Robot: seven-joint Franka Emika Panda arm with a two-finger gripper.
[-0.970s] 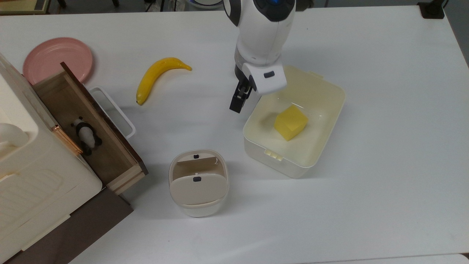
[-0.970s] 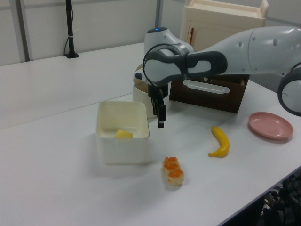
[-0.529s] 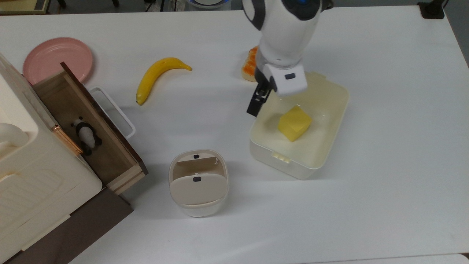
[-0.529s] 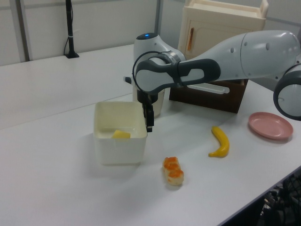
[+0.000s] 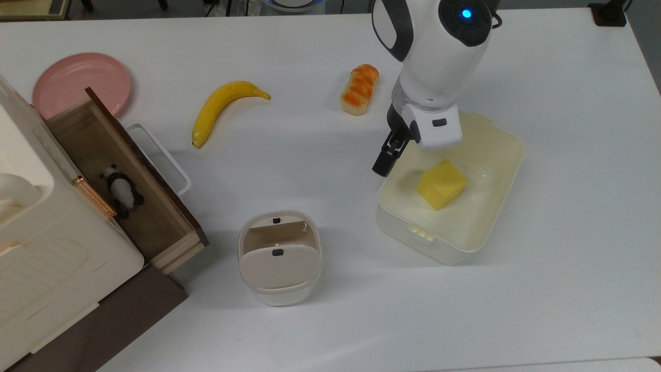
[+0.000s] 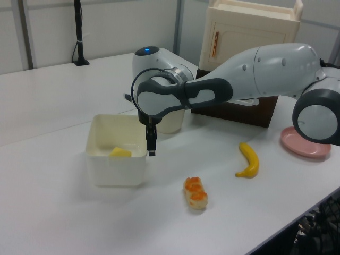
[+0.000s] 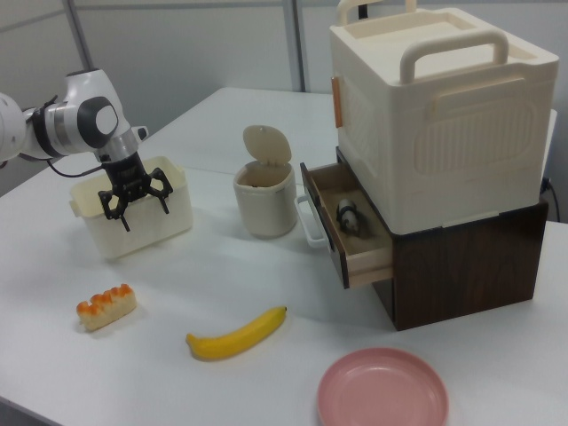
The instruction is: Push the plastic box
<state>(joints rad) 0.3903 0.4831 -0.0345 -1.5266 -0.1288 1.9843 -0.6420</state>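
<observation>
The plastic box (image 5: 490, 217) is seen on the white table (image 5: 568, 155), a yellow block (image 5: 441, 184) inside it. The gripper (image 5: 384, 160) is pressed at the box's wall on the top view's left, fingers open. Contact is about centred, so the box may be slid rather than spun, but the fingers may be ridden over the rim.

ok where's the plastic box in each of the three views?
Top view: plastic box right of centre, gripper at its left wall.
Left view: plastic box left of centre.
Right view: plastic box at far left.
Shared landmark: the bread roll on the table near it.
</observation>
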